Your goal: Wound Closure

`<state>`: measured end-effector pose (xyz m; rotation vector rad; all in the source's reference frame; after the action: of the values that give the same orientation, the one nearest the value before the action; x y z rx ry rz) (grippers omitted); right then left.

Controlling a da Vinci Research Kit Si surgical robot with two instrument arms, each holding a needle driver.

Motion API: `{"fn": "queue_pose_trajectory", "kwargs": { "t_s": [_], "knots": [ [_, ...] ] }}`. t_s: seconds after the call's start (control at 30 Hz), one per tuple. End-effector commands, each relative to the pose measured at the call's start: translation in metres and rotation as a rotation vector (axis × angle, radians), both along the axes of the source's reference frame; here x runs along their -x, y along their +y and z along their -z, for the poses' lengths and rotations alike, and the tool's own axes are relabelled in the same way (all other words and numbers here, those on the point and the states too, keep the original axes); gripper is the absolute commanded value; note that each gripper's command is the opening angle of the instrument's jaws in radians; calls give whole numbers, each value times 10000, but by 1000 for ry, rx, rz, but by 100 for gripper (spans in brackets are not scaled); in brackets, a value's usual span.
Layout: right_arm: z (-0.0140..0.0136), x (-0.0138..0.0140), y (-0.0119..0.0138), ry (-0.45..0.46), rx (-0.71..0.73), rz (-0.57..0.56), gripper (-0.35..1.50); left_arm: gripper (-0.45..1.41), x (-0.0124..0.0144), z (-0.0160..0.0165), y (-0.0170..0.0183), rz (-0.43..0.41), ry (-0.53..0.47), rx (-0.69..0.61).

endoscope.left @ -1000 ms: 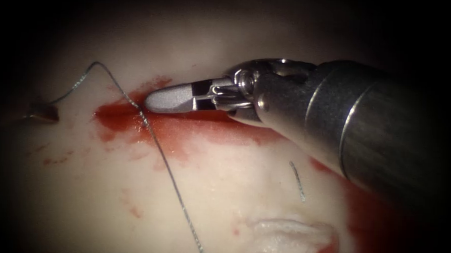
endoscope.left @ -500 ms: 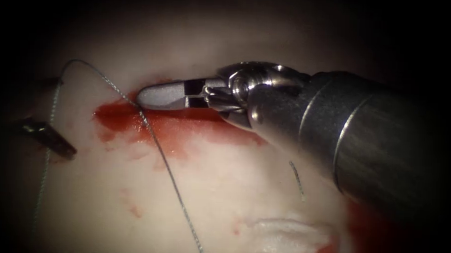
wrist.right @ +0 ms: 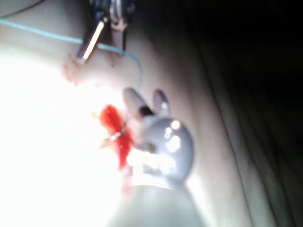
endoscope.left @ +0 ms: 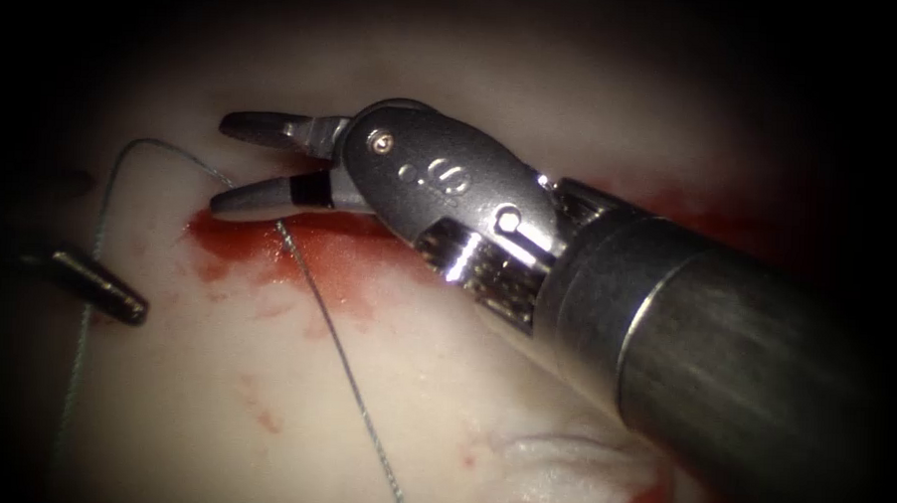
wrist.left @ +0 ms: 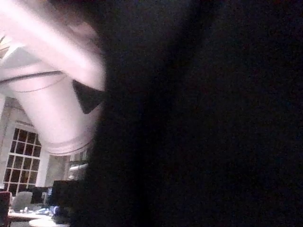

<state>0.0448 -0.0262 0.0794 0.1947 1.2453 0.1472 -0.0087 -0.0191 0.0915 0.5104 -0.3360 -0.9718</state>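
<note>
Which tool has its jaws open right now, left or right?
The right tool, entering from the picture's right: its jaws stand apart, empty, above the red fluid, thread beside them. The left tool is the small dark tip beside the thread.

A tall window [wrist.left: 21, 153] with many small dark panes stands behind, set in a light wall [wrist.left: 56, 170]. Below it, dim desks [wrist.left: 19, 213] hold dark monitors [wrist.left: 64, 194]. Toward three o'clock, everything falls into deep shadow.

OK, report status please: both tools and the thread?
Right tool jaws open, holding nothing, over red fluid. Left tool at left edge. Thin grey thread loops across pale tissue.
</note>
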Motion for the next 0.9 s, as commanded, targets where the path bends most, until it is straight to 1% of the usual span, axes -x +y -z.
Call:
{"fn": "queue_pose_trajectory", "kwargs": {
  "t_s": [0.03,0.1,0.13,0.27,0.33,0.37,0.4,0.43,0.47,0.5,0.57,0.6,0.63,0.67,0.7,0.73,0.8,0.9],
  "knots": [
    [-2,-7,10,-9,9,-15,37,89,4,6,11,21,-4,-15],
    [-4,-6,10,-19,15,-33,37,98,2,8,6,97,-23,-112],
    [-4,-6,10,-19,15,-33,37,98,2,8,6,97,-23,-112],
    [-4,-5,9,-14,11,-22,27,99,-5,13,-7,260,-43,-273],
    [-4,-5,9,-14,12,-22,26,99,-7,16,-13,314,-48,-355],
    [-4,-5,9,-14,12,-22,26,93,-8,19,-18,423,-49,-476],
    [-5,-5,9,-14,12,-21,26,91,-9,21,-20,458,-57,-521],
    [-5,-5,9,-14,12,-21,26,91,-9,21,-20,458,-57,-521],
    [-5,-5,8,-14,13,-21,24,89,-9,22,-22,486,-69,-553],
    [-6,-5,8,-14,14,-20,24,84,-10,27,-21,582,-84,-672],
    [-6,-5,7,-17,15,-18,24,82,-13,29,-20,662,-80,-714],
    [-6,-5,7,-17,15,-17,24,81,-15,30,-20,689,-70,-739],
    [-6,-5,7,-17,15,-17,24,81,-15,30,-20,689,-70,-739],
    [-5,-5,6,-16,20,-16,24,79,-18,31,-21,713,-53,-767],
    [-5,-5,6,-16,20,-16,24,79,-20,32,-23,717,-47,-778],
    [-6,-5,6,-25,21,-12,24,74,-21,34,-25,726,-39,-793],
    [-6,-5,5,-35,27,-5,22,69,-20,38,-32,718,-43,-832],
    [-6,-5,5,-35,27,-4,22,66,-18,39,-35,701,-55,-841]
  ]
}}
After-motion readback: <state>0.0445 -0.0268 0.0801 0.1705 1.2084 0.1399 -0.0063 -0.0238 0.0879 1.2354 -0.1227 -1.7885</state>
